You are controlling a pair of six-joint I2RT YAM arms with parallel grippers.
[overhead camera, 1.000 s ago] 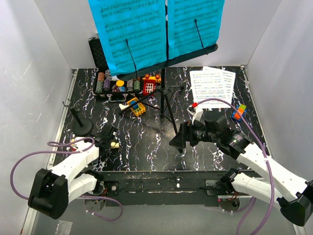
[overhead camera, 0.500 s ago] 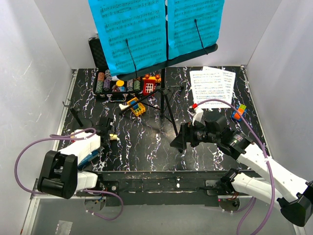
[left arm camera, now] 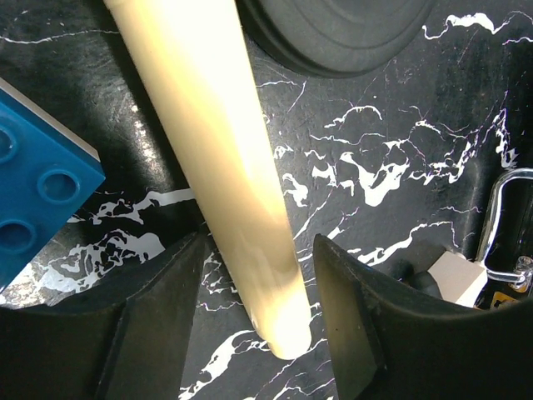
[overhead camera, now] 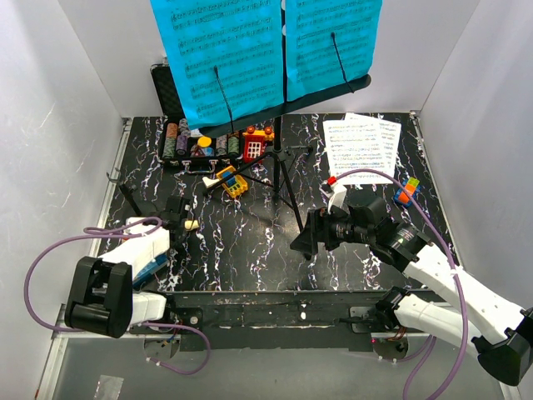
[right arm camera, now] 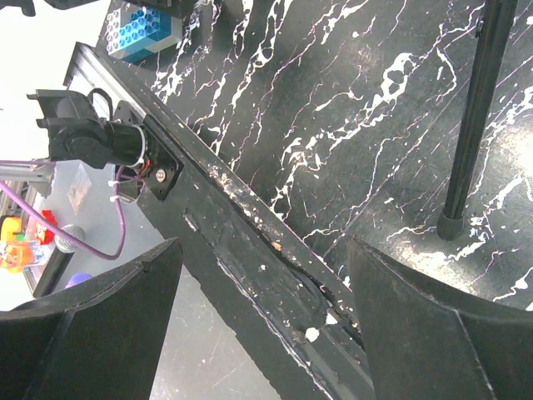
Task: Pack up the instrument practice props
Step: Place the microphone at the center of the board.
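On the tabletop (overhead camera: 250, 250), music stand (overhead camera: 279, 167) upright toward the back, blue sheet-music pages (overhead camera: 225, 58) on its desk. Front right: right claw (right arm camera: 265, 258) wide open, empty, near a tripod foot (right arm camera: 450, 227). Front left: left claw (left arm camera: 258, 283) parted, straddling the cream wooden handle (left arm camera: 225, 150) without pinching; mic stand base (left arm camera: 333, 33) just beside.

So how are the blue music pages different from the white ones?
The blue pages stand upright on the music stand, while the white pages lie flat on the table. A thin black cord crosses each blue page. No black cord crosses the white pages. Both sets are sheets printed with rows of music.
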